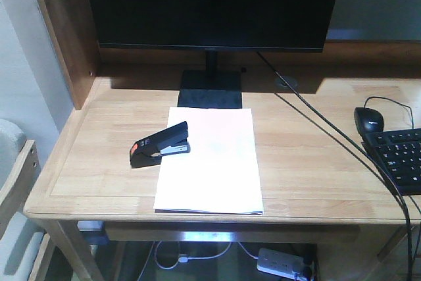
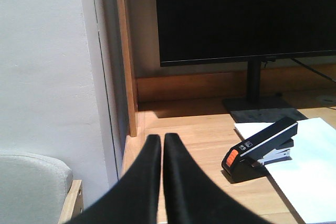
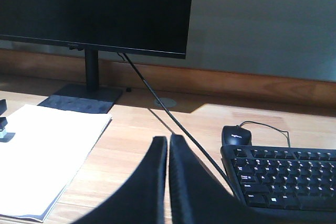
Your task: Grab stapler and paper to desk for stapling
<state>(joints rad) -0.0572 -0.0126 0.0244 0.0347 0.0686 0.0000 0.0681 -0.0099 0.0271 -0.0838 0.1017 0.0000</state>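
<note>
A black stapler point(image 1: 160, 145) with an orange patch rests on the light-wood desk point(image 1: 302, 156), its silver front end over the left edge of the white paper point(image 1: 210, 162). The left wrist view shows the stapler point(image 2: 260, 149) to the right of my left gripper point(image 2: 161, 138), which is shut with nothing between its fingers. My right gripper point(image 3: 169, 139) is shut and empty too, held level and pointing forward, short of the desk. Neither gripper appears in the front view.
A black monitor point(image 1: 214, 4) on a stand point(image 1: 210, 89) fills the back of the desk. A keyboard point(image 1: 398, 159), a mouse point(image 1: 369, 118) and a black cable point(image 1: 322, 123) lie at the right. A wooden side panel point(image 1: 62, 24) rises at the left; a grey chair point(image 2: 31, 182) stands beside it.
</note>
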